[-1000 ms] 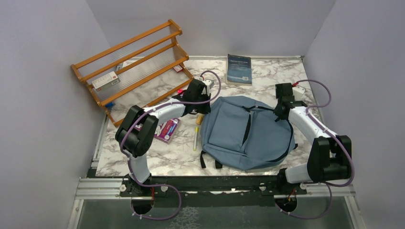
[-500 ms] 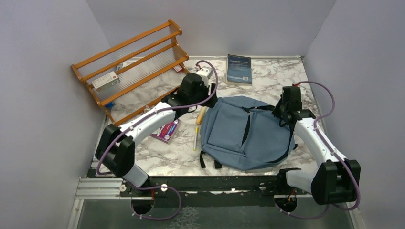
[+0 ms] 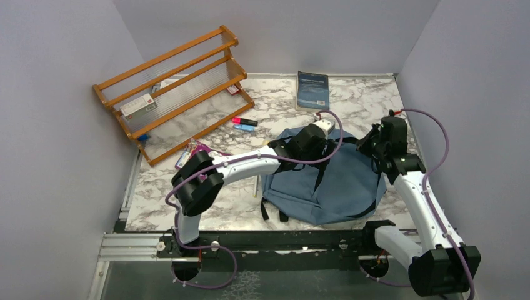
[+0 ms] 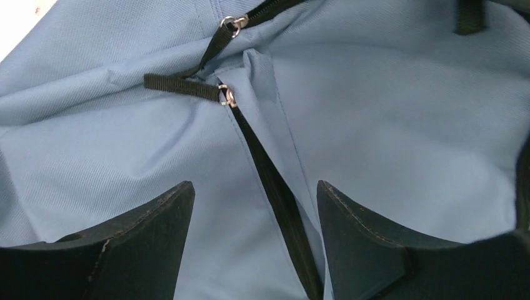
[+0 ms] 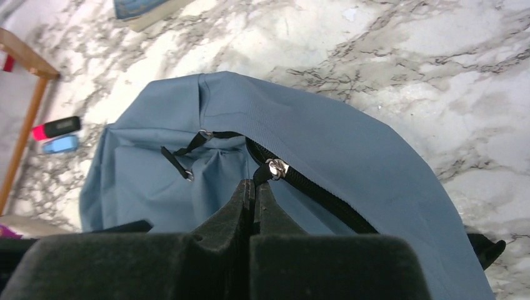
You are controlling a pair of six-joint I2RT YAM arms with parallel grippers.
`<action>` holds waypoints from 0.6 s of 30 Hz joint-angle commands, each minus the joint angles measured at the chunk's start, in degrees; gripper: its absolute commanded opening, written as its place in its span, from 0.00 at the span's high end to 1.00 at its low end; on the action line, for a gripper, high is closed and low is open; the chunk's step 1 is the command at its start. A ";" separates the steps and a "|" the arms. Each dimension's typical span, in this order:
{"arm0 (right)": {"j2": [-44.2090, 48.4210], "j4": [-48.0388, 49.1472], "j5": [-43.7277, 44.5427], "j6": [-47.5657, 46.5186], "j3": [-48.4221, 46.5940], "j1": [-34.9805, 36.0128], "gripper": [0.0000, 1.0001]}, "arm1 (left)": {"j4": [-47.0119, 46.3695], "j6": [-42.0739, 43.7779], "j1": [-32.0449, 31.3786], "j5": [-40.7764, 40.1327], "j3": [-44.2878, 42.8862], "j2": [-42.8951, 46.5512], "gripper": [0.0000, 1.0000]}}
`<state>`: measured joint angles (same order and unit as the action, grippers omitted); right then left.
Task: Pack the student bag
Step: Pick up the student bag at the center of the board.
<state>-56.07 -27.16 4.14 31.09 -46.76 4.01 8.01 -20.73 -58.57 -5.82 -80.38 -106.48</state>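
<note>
**While the right gripper pinches a zipper pull, the left hangs open over the bag**

Since nothing is inside yet that I can see, I judge we are on the opening step, with packing proper not begun. The student bag (image 3: 325,181) lies flat on the table (image 3: 275,103), front face up, close to my arm bases.

My right gripper (image 5: 253,190) is at the bag's far right shoulder. Its fingers are pressed fully together on what looks like the black tab of the zipper pull (image 5: 275,169). I cannot tell how far that zipper is undone.

My left gripper (image 4: 255,190) hovers low over the bag's front panel. Its fingers are spread wide and it holds nothing. The front zipper (image 4: 275,187) runs straight between them, and a second pull (image 4: 226,95) lies just ahead.

Next I would draw the right pull along its track while the left pins or grips the fabric. That way the soft bag stays put instead of sliding or bunching.

Around the bag:
- A dark book (image 3: 312,90) lies just beyond the bag.
- Two highlighters (image 3: 245,124) and a wooden rack (image 3: 175,87) sit beyond and to the bag's left.
- A pen (image 3: 255,186) lies against the bag's left edge, under my left arm.

Both arms crowd the bag's far end, so I would watch that they do not meet.
</note>
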 commanded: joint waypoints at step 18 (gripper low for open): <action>8.02 -5.77 -4.48 2.86 -0.78 -0.23 0.99 | 1.10 -1.15 -0.15 0.02 -9.17 -10.32 0.71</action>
<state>-49.80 -31.40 0.10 33.43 -46.11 4.01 9.06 -22.70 -58.52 -6.52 -87.64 -116.22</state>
